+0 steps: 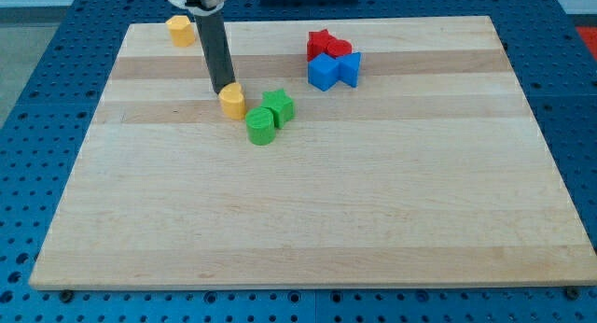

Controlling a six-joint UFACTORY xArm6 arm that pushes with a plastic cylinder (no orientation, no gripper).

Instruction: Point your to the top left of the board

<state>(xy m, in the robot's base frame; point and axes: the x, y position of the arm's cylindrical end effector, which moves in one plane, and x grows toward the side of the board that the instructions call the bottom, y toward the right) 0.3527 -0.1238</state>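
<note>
1. Presently my tip [224, 90] rests on the wooden board [308, 230], touching or just beside the upper left edge of a yellow block [232, 101], a short rounded piece.
2. No fingers exist on this rig: the rod ends plain, so nothing opens or closes and it holds nothing.
3. The goal, the board's top left corner, lies up and toward the view's left of my tip; a second yellow block [180, 31] sits near that corner.
4. Just right of the first yellow block stand a green star-like block [278, 106] and a green rounded block [261, 126], touching each other.
5. Farther toward the view's top right, a red block [326, 46] adjoins blue blocks [332, 70].
6. I judge the blocks light, rigid, and easily slid; no grasp applies, and the move needs none pushed.
7. No containers appear anywhere.
</note>
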